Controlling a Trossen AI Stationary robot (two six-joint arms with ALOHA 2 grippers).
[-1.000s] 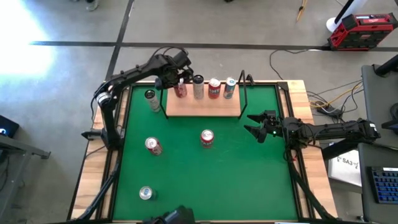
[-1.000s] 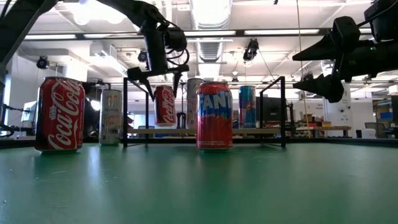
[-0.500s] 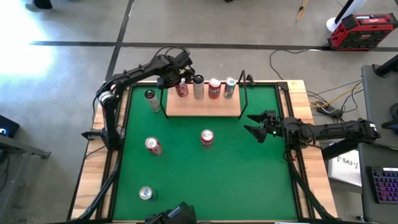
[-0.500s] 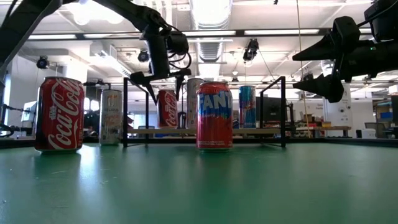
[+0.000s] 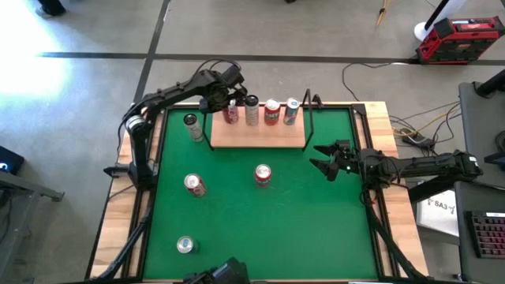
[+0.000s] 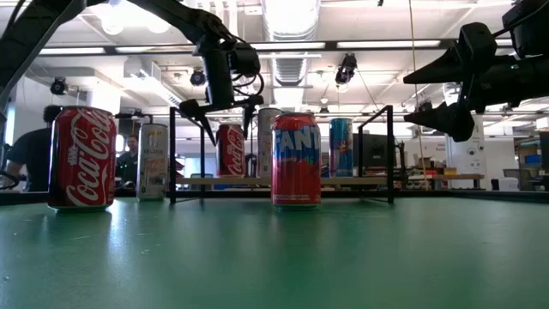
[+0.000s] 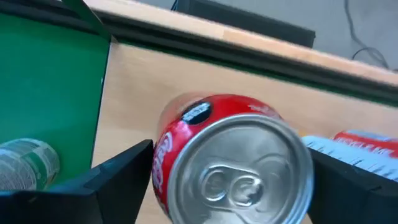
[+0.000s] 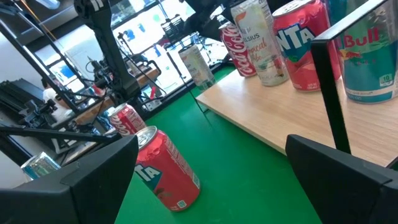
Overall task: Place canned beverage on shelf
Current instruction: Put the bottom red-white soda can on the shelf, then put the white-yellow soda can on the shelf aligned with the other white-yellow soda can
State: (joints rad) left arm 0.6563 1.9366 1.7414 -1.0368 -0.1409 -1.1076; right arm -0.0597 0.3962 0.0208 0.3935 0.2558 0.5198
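Releasing: since a second ago the left gripper (image 6: pixel 225 120) has spread its fingers a little and come down slightly with the red Coca-Cola aluminium can (image 6: pixel 228 149), which now stands upright by itself on the light wooden shelf board with thin black metal uprights (image 5: pixel 258 136). I judge this can as placed. In the left wrist view its silver top (image 7: pixel 239 168) sits centred between the two dark fingers (image 7: pixel 102 186), a gap showing on each side; no contact.

It is the leftmost of four cans in a row at the shelf's back edge. Right gripper (image 5: pixel 327 160) waits spread wide, holding nothing, off the shelf's right end above the green mat (image 5: pixel 260 225), where further cans stand, among them a red Fanta can (image 5: pixel 263 174).
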